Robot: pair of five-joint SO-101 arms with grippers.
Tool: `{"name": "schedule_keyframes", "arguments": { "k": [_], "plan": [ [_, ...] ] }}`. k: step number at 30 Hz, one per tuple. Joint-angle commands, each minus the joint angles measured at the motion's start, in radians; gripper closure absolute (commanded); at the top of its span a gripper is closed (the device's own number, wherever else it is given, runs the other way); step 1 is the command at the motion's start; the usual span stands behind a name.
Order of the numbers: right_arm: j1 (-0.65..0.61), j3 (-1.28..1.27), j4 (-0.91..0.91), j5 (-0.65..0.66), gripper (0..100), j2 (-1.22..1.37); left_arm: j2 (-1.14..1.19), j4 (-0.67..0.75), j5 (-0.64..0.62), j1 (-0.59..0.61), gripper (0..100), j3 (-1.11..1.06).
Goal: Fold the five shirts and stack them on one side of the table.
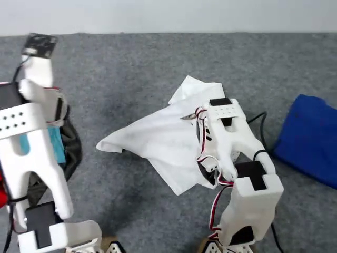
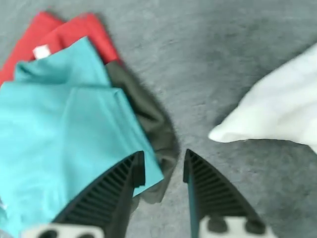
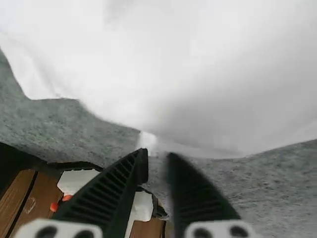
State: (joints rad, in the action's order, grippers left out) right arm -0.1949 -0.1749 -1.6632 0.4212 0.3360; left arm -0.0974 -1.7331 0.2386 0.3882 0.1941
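Note:
A crumpled white shirt [image 1: 158, 137] lies spread in the middle of the grey table [image 1: 131, 68]. My right gripper [image 3: 156, 161] is closing just short of an edge of the white shirt [image 3: 198, 74], which rises above the fingers with shadow under it. My right arm [image 1: 231, 137] stands over the shirt's near right part. My left gripper [image 2: 163, 166] hangs open over the edge of a pile with a teal shirt [image 2: 59, 129] on top, a dark shirt [image 2: 148, 119] and a red shirt [image 2: 74, 32] beneath. A corner of the white shirt [image 2: 277, 114] lies beside it.
A folded blue shirt [image 1: 310, 139] lies at the table's right edge. The pile with the teal shirt [image 1: 57, 145] sits at the left edge under my left arm [image 1: 31, 153]. Bare grey surface runs along the back and between the pile and the white shirt.

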Motion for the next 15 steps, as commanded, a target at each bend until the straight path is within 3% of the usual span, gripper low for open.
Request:
{"name": "schedule_keyframes", "arguments": {
  "k": [1,10,15],
  "plan": [
    [-0.008,0.104,-0.036,-0.005,99.0,-0.012,-0.054,-0.018,-0.011,0.055,86,0.004],
    [-0.036,0.431,-0.131,-0.009,98.9,-0.047,-0.057,-0.020,-0.011,0.083,86,0.004],
    [-0.097,0.460,-0.136,-0.008,98.3,-0.061,-0.057,-0.020,-0.011,0.091,86,0.004]
  ]
}}
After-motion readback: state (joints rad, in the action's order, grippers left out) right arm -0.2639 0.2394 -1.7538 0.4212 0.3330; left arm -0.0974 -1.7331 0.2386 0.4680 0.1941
